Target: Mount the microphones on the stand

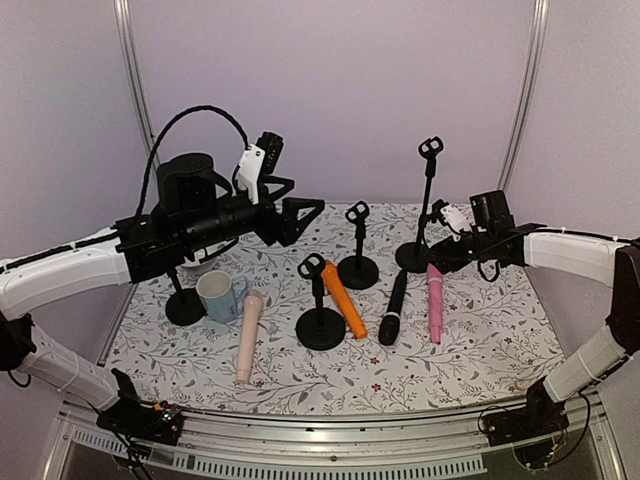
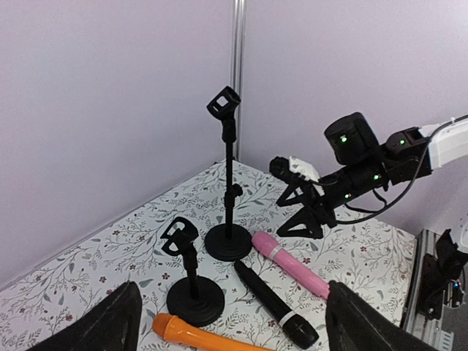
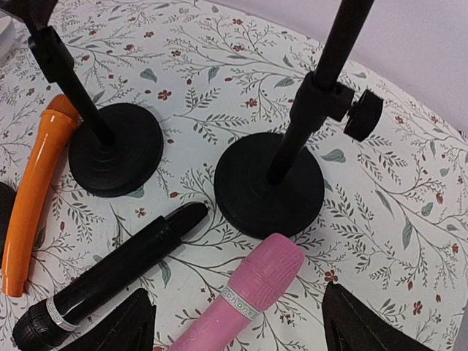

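**Both grippers gape wide and hold nothing; all four microphones lie flat on the floral mat [image 1: 480,350].**

Your left gripper [image 1: 300,200] hangs high over the back-left, above the mug [image 1: 220,296]. The beige-pink microphone [image 1: 247,335] lies beside the mug, reaching closest to the front edge. Your right gripper [image 2: 281,199] sits low over the head of the bright pink microphone [image 1: 435,302], close to the base of the tall stand [image 1: 428,200]. The black microphone [image 1: 393,308] lies just to its left. The orange microphone [image 1: 343,299] lies just beside the front stand [image 1: 320,300]. Bare mat shows along the front edge and right of the pink one.
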